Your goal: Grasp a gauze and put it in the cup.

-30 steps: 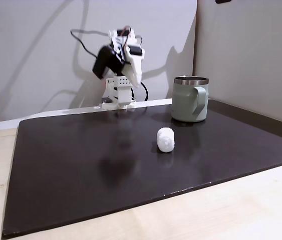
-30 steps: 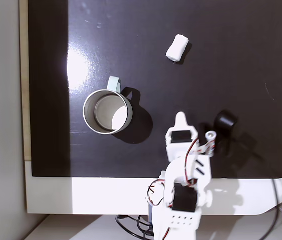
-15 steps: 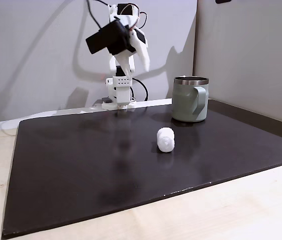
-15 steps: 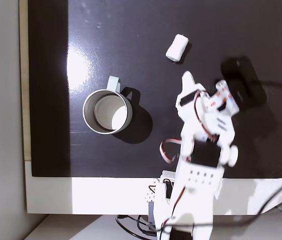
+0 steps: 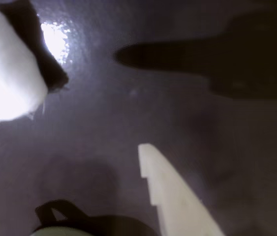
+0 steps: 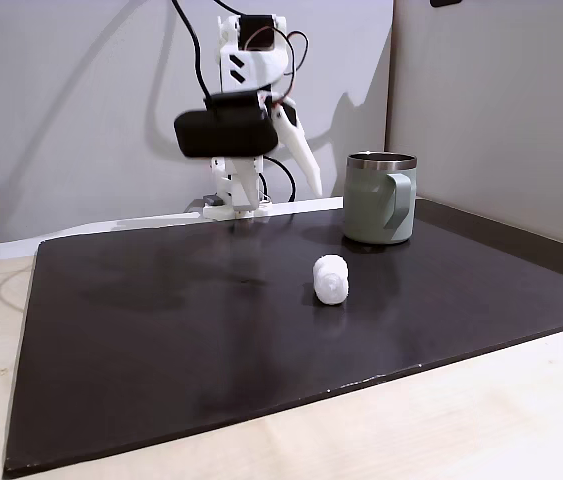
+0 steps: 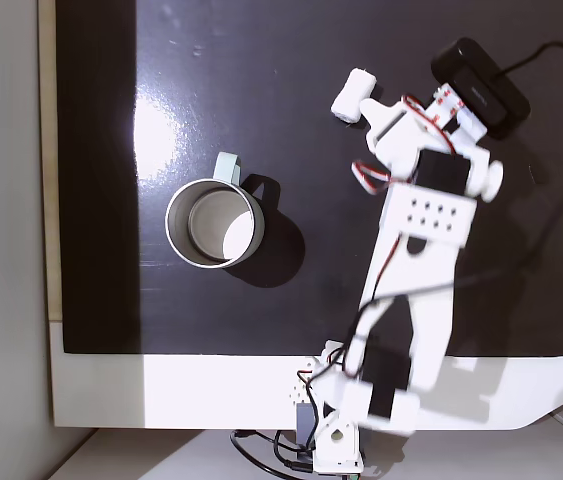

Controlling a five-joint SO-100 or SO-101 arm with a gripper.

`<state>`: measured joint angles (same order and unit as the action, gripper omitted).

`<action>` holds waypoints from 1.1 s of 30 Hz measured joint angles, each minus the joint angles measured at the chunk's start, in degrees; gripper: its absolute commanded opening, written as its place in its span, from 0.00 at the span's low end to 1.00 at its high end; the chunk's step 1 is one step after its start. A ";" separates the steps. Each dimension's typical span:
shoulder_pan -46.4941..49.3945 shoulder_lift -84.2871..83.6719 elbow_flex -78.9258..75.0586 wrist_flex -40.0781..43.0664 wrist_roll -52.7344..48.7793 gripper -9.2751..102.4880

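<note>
- Since a moment ago the arm [image 7: 416,260] has swung out from its base and stretched forward over the dark mat [image 6: 161,330]; in the fixed view from above, its head now reaches almost to the gauze [image 7: 353,96], where half a second back it was well short of it.
- The gauze and the cup [image 6: 380,198] have not shifted between the pictures.
- From the side, the gripper [image 6: 301,160] hangs high above the mat, its white pointed finger [image 6: 303,160] angled downward, with the black camera block [image 6: 223,133] just to its left.
- The jaws are apart, though just one white finger [image 5: 172,196] shows in the wrist view. Nothing is held between them.
- The gauze [image 6: 331,278] lies on its side on the mat, in front of the cup and a little left of it in the side view, well apart from it.
- In the wrist view the gauze [image 5: 8,73] sits at the upper left, bright and blurred, away from the fingertip.
- From above, the cup [image 7: 213,222] stands upright and open-mouthed left of the arm, its handle pointing toward the far end of the mat; I see nothing inside it.
</note>
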<state>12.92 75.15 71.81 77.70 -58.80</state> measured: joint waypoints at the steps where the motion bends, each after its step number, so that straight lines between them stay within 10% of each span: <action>1: -0.18 -2.99 -3.43 1.67 0.00 0.44; 15: -4.39 -47.02 -65.39 21.88 2.64 0.45; 26: -7.47 -61.52 -79.45 21.88 3.52 0.40; 33: -8.17 -65.13 -83.58 22.06 4.48 0.17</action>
<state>4.75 10.02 -11.78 99.76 -54.32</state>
